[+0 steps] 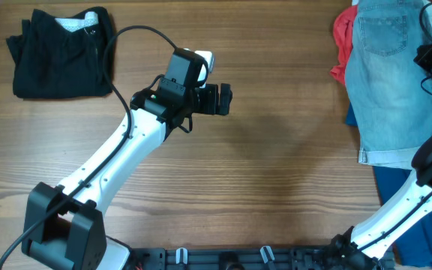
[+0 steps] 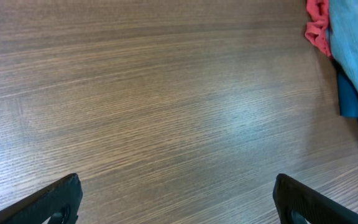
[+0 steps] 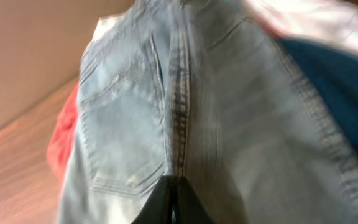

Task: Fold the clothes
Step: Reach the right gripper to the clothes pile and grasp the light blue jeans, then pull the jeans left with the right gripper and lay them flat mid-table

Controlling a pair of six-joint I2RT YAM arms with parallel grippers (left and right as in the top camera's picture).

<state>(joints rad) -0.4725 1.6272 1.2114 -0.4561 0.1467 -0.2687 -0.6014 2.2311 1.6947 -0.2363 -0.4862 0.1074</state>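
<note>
Wood-grain bench (image 1: 276, 150) stretches under both my arms. My left fingers (image 2: 51, 202) are spread wide over bare wood, with nothing between them. Ahead of them and off to their right, well apart, lie the denim shorts (image 1: 392, 82). A red garment (image 1: 341, 45) peeks out on the side nearer these fingers, and a navy garment (image 1: 400, 195) shows beneath the pale hem. Well to the left of the left fingers sits a folded black garment (image 1: 62, 52). My right fingers (image 3: 173, 202) are pressed together on the denim shorts at the centre seam, pinching the cloth. A back pocket lies just to their left, though this view is blurred.
</note>
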